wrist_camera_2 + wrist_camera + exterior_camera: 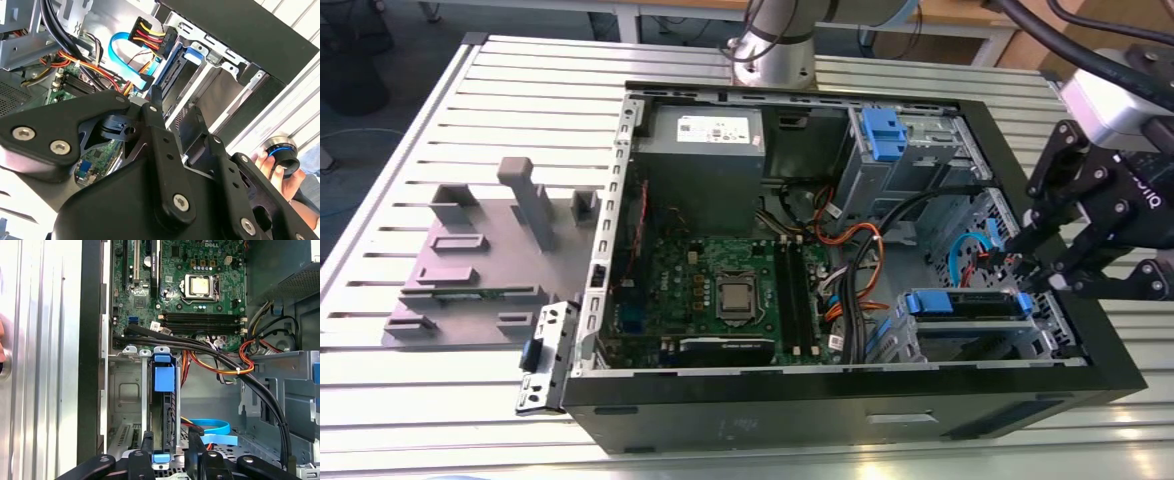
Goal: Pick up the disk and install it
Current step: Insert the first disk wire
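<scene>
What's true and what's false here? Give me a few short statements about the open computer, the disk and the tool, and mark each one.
1. The computer case lies open on a slatted metal table. True.
2. The disk lies on the table outside the case. False: it sits in the drive bay inside the case.
3. The tool hangs over the grey fixture at the exterior view's left. False: it is at the exterior view's right, by the drive bay.
4. A green circuit board sits inside the case. True.
5. In the second wrist view, a hand is beside the case. True.
</scene>
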{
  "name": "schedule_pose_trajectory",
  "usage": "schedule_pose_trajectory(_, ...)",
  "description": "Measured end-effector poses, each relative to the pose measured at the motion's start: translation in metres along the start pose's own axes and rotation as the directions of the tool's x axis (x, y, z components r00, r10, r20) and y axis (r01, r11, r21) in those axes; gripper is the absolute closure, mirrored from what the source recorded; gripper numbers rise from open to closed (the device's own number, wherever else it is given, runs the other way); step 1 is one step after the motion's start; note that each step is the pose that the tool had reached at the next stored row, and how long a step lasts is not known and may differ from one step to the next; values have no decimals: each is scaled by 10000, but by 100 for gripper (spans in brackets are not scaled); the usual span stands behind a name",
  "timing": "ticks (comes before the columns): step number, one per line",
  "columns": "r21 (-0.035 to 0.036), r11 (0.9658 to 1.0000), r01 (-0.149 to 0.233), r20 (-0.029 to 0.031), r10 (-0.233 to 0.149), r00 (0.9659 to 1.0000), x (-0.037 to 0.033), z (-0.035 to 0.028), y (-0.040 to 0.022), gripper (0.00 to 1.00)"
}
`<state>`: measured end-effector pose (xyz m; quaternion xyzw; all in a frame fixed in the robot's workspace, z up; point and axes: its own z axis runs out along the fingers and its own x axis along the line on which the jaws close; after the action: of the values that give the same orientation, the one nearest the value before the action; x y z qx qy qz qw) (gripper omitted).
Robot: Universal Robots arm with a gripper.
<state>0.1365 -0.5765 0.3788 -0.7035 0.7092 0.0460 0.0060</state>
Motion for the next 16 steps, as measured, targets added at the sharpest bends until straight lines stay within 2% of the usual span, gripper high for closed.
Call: schedule_pose_trajectory(16,-1,10000,-1,0,1,10000,0,-2,-43,59)
